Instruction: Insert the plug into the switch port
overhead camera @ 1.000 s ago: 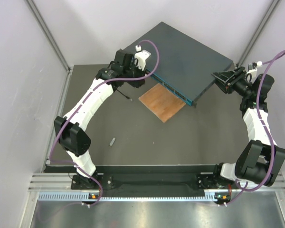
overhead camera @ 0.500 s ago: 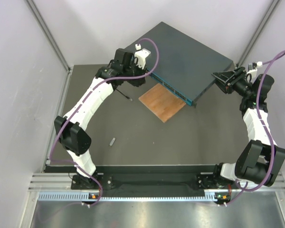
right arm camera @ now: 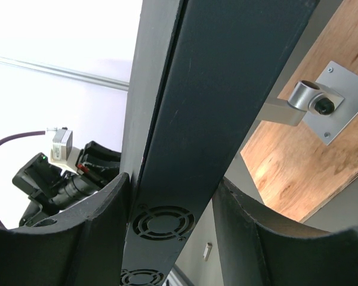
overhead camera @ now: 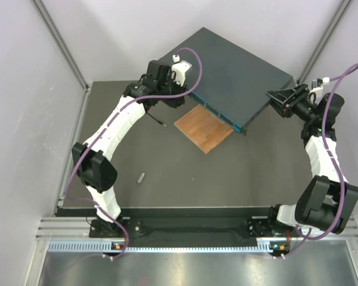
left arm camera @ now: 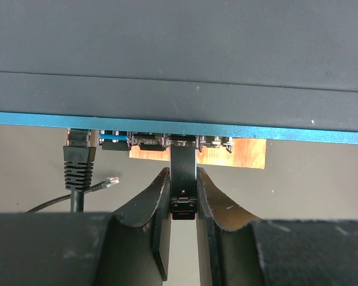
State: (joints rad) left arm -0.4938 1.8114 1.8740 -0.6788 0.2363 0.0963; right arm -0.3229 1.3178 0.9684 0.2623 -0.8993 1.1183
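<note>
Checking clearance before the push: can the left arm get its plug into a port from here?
Probably yes. The left gripper holds the plug right at the switch port row, nothing between; the cable sits off to one side.

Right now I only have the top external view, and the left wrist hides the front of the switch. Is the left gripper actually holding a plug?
Observer: Yes. In the left wrist view, the left gripper is shut on a black plug. The tip is up at the port row of the switch. I cannot tell whether it is seated.
Operator: Is any port already taken?
Observer: One, left of the plug in that view. A black cable connector appears plugged in there.
Operator: And the right gripper?
Observer: The right gripper clamps the switch's side edge, one finger on each face, beside the fan vents.
</note>
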